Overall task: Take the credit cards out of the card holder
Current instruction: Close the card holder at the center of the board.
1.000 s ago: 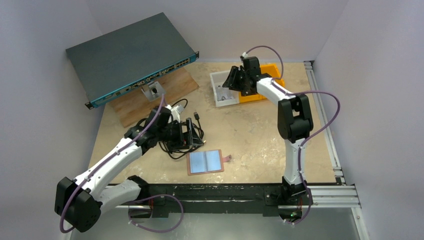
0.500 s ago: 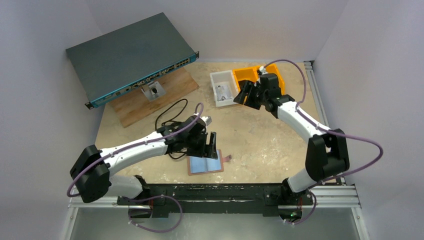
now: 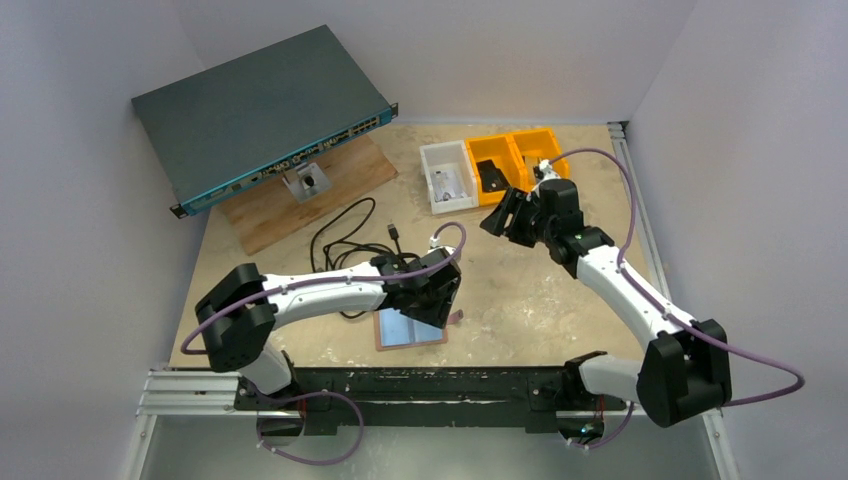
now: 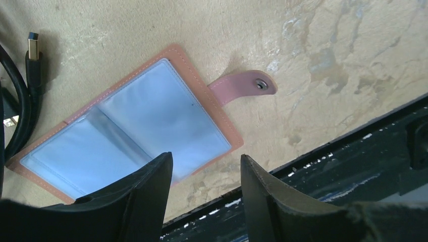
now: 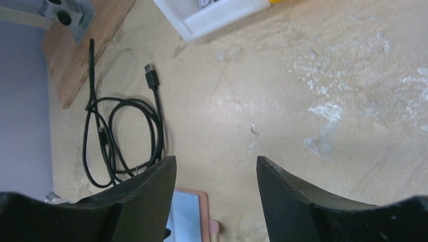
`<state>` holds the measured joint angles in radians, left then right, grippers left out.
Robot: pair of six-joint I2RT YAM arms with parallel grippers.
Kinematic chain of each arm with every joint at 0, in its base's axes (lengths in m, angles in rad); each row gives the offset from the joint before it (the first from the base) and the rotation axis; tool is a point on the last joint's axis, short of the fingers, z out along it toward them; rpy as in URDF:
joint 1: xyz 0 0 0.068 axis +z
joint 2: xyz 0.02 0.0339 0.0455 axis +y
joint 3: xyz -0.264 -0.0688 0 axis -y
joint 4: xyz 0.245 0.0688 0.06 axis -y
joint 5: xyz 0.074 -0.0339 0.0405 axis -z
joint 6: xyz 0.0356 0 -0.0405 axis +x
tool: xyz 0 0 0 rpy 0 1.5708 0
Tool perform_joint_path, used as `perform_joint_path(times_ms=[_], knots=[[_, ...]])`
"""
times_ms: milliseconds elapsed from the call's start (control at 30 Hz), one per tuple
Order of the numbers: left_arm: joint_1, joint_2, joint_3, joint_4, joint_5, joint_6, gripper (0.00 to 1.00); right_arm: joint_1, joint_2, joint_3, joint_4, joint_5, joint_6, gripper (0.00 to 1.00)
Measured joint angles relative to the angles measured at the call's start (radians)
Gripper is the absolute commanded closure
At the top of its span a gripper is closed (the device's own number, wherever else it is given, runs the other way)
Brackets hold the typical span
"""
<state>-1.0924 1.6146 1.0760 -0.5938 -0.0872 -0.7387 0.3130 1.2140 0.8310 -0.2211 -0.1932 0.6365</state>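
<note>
The card holder (image 3: 405,330) lies open and flat near the table's front edge, its pink-brown rim around two clear pockets, and it also shows in the left wrist view (image 4: 126,126). Its snap tab (image 4: 243,85) sticks out to the right. The pockets look pale blue-white, and I cannot make out separate credit cards in them. My left gripper (image 3: 440,302) is open and empty, just above the holder's right half (image 4: 205,157). My right gripper (image 3: 505,215) is open and empty, high over the table's middle (image 5: 216,160). A corner of the holder (image 5: 189,217) shows in the right wrist view.
A coiled black USB cable (image 3: 345,240) lies just behind the card holder. A wooden board (image 3: 345,180) and a tilted network switch (image 3: 260,105) stand at the back left. A white bin (image 3: 447,178) and orange bins (image 3: 520,152) stand at the back. A black rail (image 3: 430,385) runs along the front edge.
My left arm has swung right, from over the cable to over the card holder. My right arm has moved from the bins towards the table's middle. The card holder has not moved.
</note>
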Motion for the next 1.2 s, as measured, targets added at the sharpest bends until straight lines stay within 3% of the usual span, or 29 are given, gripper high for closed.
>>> perform_joint_path(times_ms=[667, 800, 1000, 1200], knots=[[-0.042, 0.142, 0.008, -0.008, -0.110, 0.000, 0.59, 0.025, -0.090, -0.175, 0.004, -0.034, 0.044, 0.41], [-0.051, 0.151, 0.019, -0.019, -0.132, 0.000, 0.67, 0.035, -0.095, -0.185, 0.005, -0.034, 0.047, 0.42], [-0.059, 0.174, 0.048, -0.041, -0.157, -0.002, 0.89, 0.063, -0.095, -0.197, 0.006, -0.034, 0.061, 0.42], [-0.060, 0.169, 0.045, -0.047, -0.169, -0.002, 0.98, 0.127, -0.095, -0.198, 0.011, -0.031, 0.078, 0.44]])
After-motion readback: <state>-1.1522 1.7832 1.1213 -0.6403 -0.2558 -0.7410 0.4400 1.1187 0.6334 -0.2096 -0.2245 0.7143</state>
